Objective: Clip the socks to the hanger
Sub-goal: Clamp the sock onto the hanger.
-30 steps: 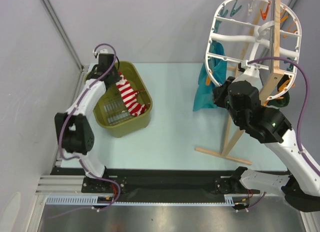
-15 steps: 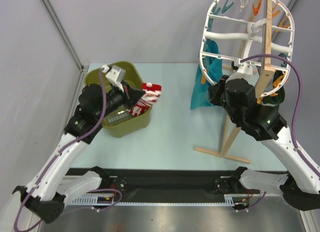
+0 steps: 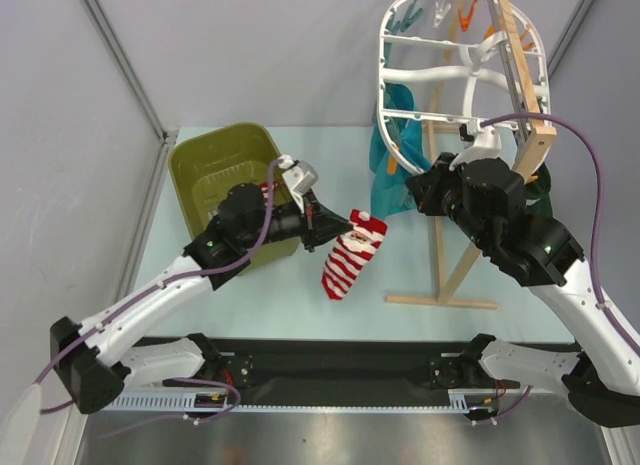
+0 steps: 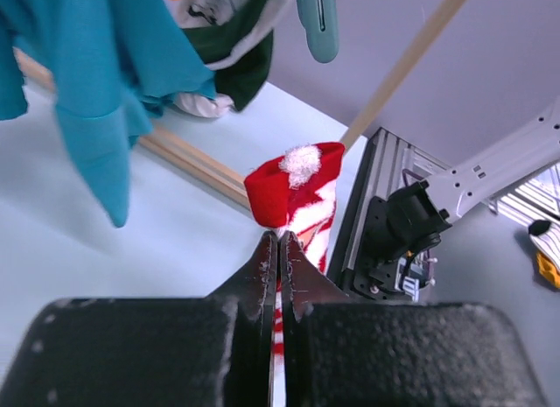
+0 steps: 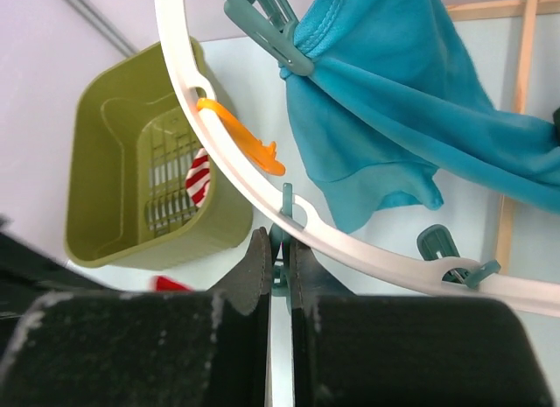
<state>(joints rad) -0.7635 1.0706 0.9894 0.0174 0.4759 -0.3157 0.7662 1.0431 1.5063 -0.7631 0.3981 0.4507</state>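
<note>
My left gripper point(image 3: 340, 225) is shut on a red-and-white striped sock point(image 3: 353, 256) and holds it in the air in the middle, just left of the hanger; the sock hangs down from the jaws. In the left wrist view the sock's red cuff point(image 4: 292, 195) sticks out past the closed gripper point(image 4: 279, 242). A second striped sock point(image 5: 198, 174) lies in the olive basket point(image 3: 215, 175). The white oval hanger point(image 3: 452, 80) hangs tilted on the wooden stand. My right gripper point(image 5: 280, 245) is shut on a teal clip point(image 5: 285, 216) at the hanger's lower rim point(image 5: 367, 254).
A teal cloth point(image 3: 385, 175) hangs clipped to the hanger's left rim, also in the right wrist view point(image 5: 385, 101). A dark green cloth point(image 3: 537, 190) hangs at the right. The wooden stand's foot point(image 3: 440, 301) lies on the table. An orange clip point(image 5: 241, 131) sits on the rim.
My left arm has swung right out of the basket, carrying the sock to the middle by the hanger. My right arm has pulled the hanger and stand leftward.
</note>
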